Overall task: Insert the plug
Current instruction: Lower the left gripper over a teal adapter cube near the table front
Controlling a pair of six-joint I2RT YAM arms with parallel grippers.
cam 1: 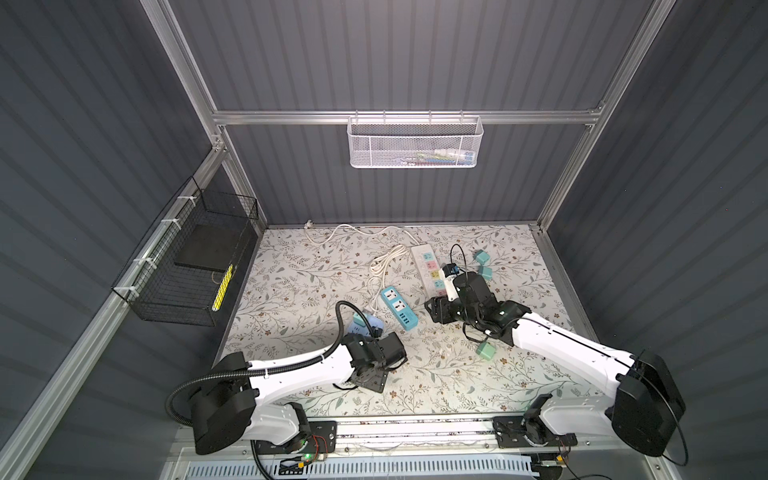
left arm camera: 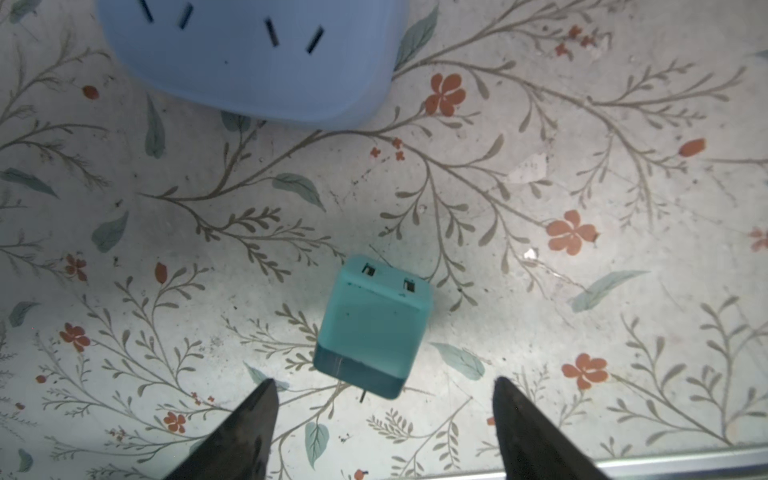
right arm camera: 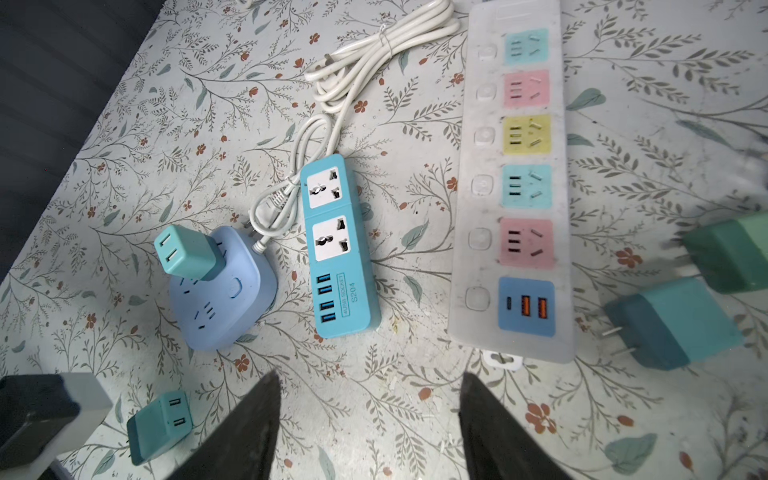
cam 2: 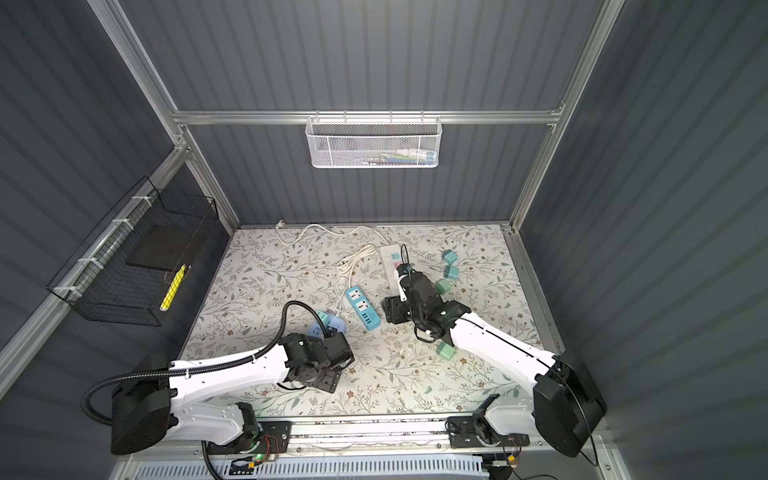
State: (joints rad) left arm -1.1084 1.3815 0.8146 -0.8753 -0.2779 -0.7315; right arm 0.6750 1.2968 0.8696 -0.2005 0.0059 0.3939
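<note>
Black wire basket (cam 1: 174, 308) — dark slab (cam 1: 205, 248), yellow stick (cam 1: 222, 287).

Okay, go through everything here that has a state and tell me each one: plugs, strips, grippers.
left gripper, open, empty.
right gripper, open, empty.
loose plug, on its side on the table, unplugged.
second plug, standing in round socket hub.
blue strip, outlets empty.
white strip, outlets empty.

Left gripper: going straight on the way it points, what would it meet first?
Probably the teal plug, lying on the mat just ahead of the open left gripper; the blue socket block lies beyond.
</note>
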